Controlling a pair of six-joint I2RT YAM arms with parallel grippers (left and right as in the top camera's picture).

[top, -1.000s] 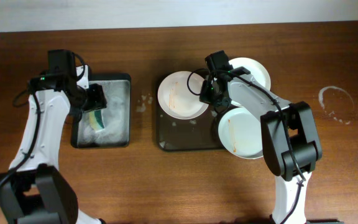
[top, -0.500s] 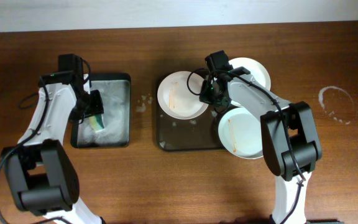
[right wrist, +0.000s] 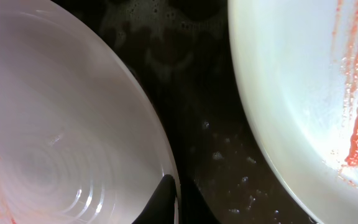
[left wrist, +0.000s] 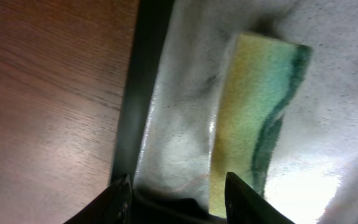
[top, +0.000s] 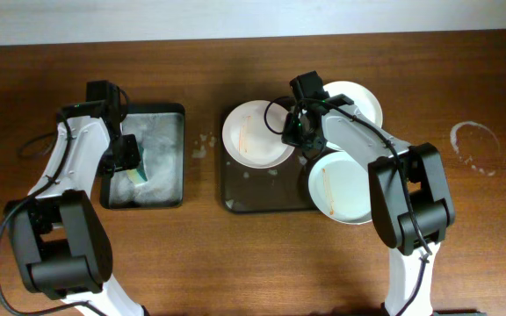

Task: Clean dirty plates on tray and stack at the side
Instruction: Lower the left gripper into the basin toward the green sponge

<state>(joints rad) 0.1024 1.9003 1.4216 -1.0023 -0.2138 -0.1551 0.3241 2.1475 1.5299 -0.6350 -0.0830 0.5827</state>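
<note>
Left gripper [top: 130, 156] sits low over the small soapy tray [top: 183, 162], jaws part open; the yellow-green sponge [left wrist: 247, 112] lies flat in the suds with its near end just inside 1 finger [left wrist: 241, 193], not pinched. Right gripper [top: 295, 132] has its jaws narrow, clamped on the rim of the left plate [top: 255, 133], which sits over the big tray's [top: 262, 191] back-left corner. The 2 other plates are on the tray's right side: back plate [top: 360, 101], and front plate [top: 341, 186] with an orange streak.
</note>
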